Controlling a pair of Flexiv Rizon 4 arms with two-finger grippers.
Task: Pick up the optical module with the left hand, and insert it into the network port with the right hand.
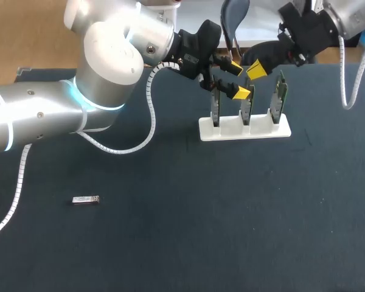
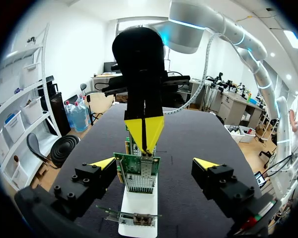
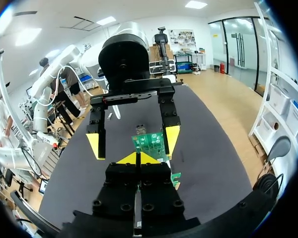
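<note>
My left tool point(image 1: 237, 80) hangs wide open above the white plastic stand point(image 1: 243, 129), which holds three upright green circuit boards point(image 1: 247, 109). In its wrist view one board stands ahead between the spread fingers point(image 2: 104, 163), and neither finger touches it. My right tool point(image 1: 257, 69) hovers just beside the left one over the boards, its yellow tips pressed together with nothing visible between them. The small silver metal optical module point(image 1: 85, 199) lies flat on the dark surface point(image 1: 170, 243), well apart from the stand and both tools.

Right gripper point(image 3: 138, 158): yellow tips pressed together, nothing held. Ahead, left gripper point(image 3: 133, 143) spread wide; green circuit board point(image 3: 150, 143) stands between its fingers.
</note>
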